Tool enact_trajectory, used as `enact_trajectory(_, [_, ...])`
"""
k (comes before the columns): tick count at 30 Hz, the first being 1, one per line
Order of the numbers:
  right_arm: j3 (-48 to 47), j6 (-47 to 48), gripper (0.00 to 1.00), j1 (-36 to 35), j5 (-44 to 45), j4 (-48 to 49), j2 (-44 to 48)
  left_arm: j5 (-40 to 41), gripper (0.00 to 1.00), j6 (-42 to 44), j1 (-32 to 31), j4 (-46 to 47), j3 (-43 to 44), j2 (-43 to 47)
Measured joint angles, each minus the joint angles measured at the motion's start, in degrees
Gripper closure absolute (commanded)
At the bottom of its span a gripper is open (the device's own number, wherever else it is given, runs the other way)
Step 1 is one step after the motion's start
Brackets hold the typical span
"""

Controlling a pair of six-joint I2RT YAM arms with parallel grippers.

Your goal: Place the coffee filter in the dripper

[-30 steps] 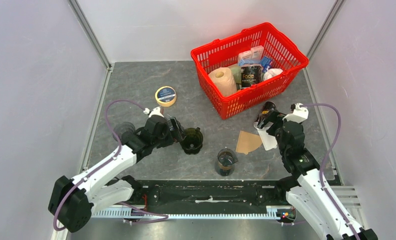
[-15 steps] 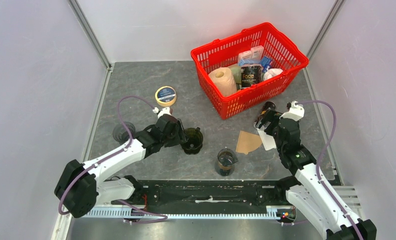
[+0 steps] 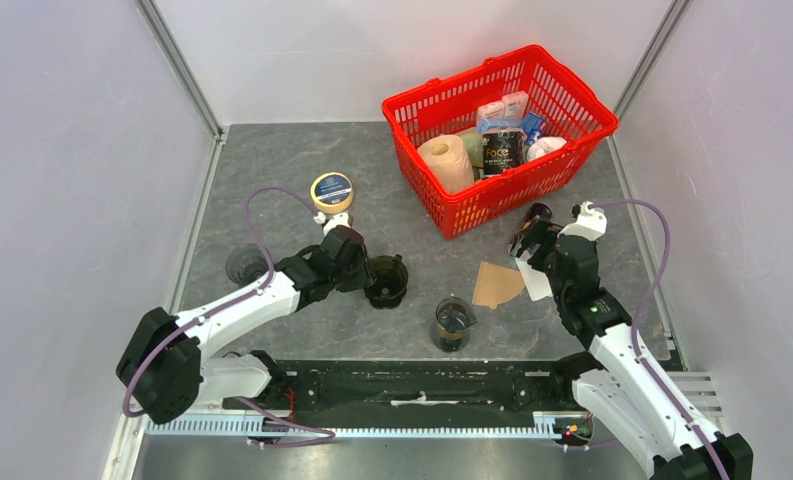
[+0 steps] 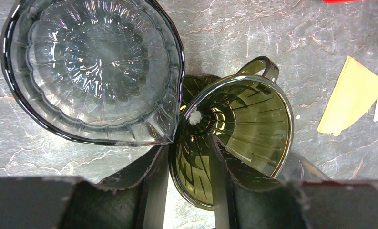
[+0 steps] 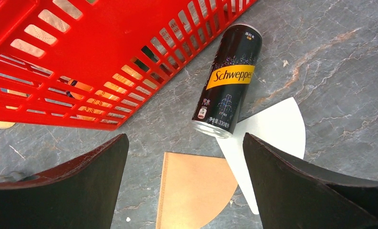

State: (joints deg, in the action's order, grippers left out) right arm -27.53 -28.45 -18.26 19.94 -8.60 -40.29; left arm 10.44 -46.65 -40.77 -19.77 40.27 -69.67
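Left arm has slid in: left gripper point(image 4: 189, 150) straddles dripper point(image 4: 244, 129) rim, grip unclear. Right gripper point(image 5: 185, 138) spread wide, nearer arm. Brown coffee filter point(image 5: 191, 191) flat just beneath it, straight edge toward dripper.

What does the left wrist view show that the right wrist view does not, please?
Only the left wrist view shows the dripper, the left tool astride its rim, and a glass vessel. Only the right wrist view shows much of the basket, a whole can and the open right tool. Both show the brown filter, the white filter and the table.
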Motion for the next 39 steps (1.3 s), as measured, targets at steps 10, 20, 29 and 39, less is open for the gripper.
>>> enact_trajectory(10, [0.00,0.02,0.03,0.00,-0.15,-0.04,0.28,1.31,0.69,0.00,-0.96,-2.62,1.92,-2.01])
enact_trajectory(20, [-0.02,0.00,0.03,0.00,-0.15,-0.09,1.25,1.40,0.94,-0.02,-2.10,-4.52,4.04,-4.22])
enact_trajectory(29, [0.00,0.00,0.03,0.00,-0.15,-0.09,1.25,-1.16,0.98,0.09,-2.69,-5.66,6.36,-3.58])
enact_trajectory(39, [0.00,-0.04,0.01,0.00,0.33,-0.07,3.41,-2.80,0.98,1.92,-2.75,-8.17,12.63,5.03])
